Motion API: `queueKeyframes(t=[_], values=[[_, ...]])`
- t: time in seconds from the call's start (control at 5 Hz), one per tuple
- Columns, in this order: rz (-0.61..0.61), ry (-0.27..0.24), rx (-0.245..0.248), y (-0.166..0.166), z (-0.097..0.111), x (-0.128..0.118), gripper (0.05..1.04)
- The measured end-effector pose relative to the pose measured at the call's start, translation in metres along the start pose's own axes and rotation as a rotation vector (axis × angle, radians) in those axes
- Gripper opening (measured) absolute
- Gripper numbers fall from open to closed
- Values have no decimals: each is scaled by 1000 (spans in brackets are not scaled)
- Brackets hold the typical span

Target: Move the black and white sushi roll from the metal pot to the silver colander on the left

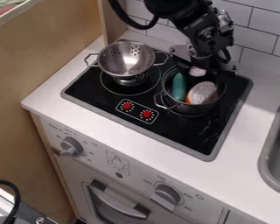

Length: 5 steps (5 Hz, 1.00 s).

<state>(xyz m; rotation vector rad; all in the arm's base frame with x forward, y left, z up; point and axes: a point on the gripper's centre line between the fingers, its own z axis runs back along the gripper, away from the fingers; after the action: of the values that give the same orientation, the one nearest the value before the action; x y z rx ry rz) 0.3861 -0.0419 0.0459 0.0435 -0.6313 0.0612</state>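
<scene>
The gripper (204, 69) hangs over the back of the pot (192, 110), dark against dark; whether it is apart, together or clamped on the pinkish piece (197, 71) beside it, I cannot tell. In the pot lie a teal thing (178, 87) and a pale, orange-edged one (202, 93), their undersides hidden. Left of the pot is a colander (126, 59); right of it, a cut-off sink (267, 162).

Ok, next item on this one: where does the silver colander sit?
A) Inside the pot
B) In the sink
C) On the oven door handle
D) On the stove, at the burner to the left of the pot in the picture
D: the colander stands over the left burner, beside the pot.
</scene>
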Motion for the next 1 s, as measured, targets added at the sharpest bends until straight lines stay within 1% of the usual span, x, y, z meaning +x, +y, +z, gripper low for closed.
queueKeyframes(t=[0.2, 0.4, 0.6, 0.8, 1.0], values=[[-1, -24, -11, 2, -2, 3, 997], [0, -36, -23, 4, -3, 4, 997], [-21, -81, -56, 10, -5, 6, 997], [-8, -109, -69, 15, -9, 6, 955], [2, -106, -69, 16, -9, 6, 685]])
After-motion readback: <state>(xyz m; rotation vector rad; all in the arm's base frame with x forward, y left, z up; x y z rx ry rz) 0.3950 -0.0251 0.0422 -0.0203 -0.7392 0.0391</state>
